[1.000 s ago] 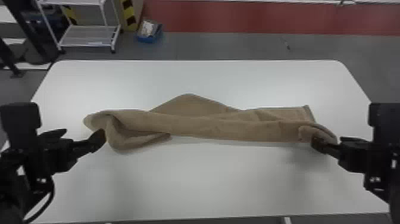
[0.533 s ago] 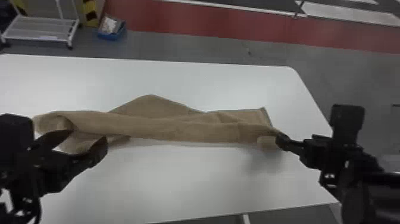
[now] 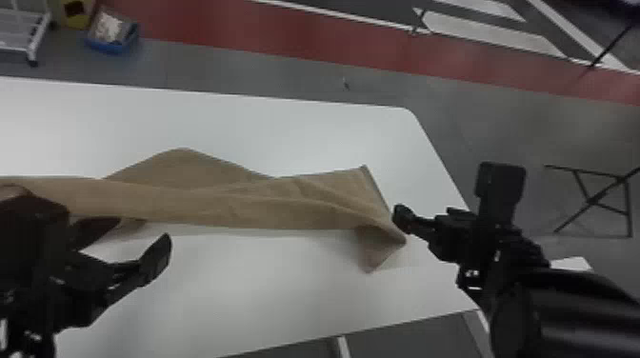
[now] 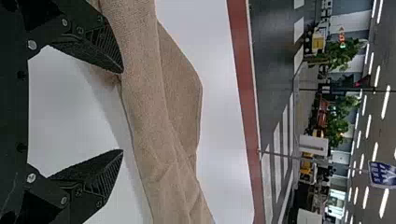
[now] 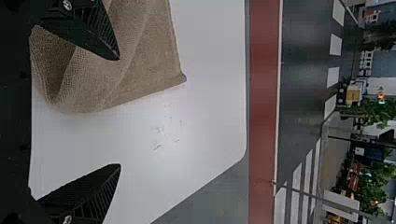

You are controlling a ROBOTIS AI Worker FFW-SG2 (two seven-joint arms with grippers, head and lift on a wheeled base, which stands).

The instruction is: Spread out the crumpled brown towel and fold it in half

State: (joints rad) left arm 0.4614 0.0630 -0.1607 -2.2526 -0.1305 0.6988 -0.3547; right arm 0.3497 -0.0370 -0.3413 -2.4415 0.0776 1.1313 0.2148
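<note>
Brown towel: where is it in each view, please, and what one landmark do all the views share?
Head view: brown towel, from the left edge to right of centre.
Left wrist view: towel just beyond the left gripper.
Right wrist view: towel's end, partly behind one finger of the right gripper.
Shared landmark: red floor strip beyond the table.

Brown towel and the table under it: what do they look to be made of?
The brown towel looks like woven cloth, probably cotton terry, matte, with a fine nubbly texture and soft folds. The table has a smooth white top, perhaps laminate or painted board, its soft sheen showing as pale glare.
</note>
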